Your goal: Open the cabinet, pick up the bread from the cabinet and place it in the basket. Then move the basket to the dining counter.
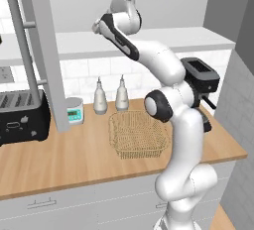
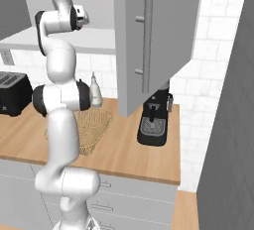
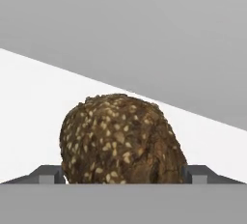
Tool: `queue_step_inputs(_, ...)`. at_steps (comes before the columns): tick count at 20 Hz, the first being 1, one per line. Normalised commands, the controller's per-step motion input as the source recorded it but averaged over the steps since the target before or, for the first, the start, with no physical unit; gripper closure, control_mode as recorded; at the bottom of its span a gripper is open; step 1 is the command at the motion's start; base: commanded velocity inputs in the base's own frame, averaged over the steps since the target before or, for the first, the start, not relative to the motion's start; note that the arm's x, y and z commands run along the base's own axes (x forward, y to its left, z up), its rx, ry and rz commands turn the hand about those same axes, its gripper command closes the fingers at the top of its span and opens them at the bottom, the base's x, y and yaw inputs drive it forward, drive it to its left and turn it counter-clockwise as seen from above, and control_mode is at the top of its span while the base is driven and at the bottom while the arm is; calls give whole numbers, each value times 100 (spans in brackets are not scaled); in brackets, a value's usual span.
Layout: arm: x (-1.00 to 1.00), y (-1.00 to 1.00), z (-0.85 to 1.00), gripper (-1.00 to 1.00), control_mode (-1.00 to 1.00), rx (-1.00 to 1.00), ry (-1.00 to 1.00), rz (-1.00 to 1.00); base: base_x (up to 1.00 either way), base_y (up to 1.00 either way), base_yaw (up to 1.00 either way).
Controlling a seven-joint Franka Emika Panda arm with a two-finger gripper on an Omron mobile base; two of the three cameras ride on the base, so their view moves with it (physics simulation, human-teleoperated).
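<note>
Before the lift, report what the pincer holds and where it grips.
Nothing is firmly held yet. The pincer stands wide, one fingertip on each side of the bread, low at its widest part. Whether they touch it cannot be told.

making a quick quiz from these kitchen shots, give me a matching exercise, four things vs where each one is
Things:
1. bread
2. basket
3. toaster
4. coffee machine

Places:
A. at the left end of the worktop
B. between the fingertips of the gripper, on the white cabinet shelf
C. beneath the open cabinet door
D. on the worktop in front of two bottles

Pairs: 1-B, 2-D, 3-A, 4-C
</note>
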Motion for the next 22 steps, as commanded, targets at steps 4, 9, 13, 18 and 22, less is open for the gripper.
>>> queue_step_inputs(4,-99,1,-38,100,-100,-1,0,0,0,0,0)
queue_step_inputs(9,-100,0,-40,100,-100,0,-6,0,0,0,0)
queue_step_inputs(13,-100,0,-13,100,-100,0,-13,0,0,0,0)
queue_step_inputs(18,-100,0,0,100,-100,0,-12,0,0,0,0)
queue_step_inputs(22,-100,-1,1,100,-100,0,-3,0,0,0,0)
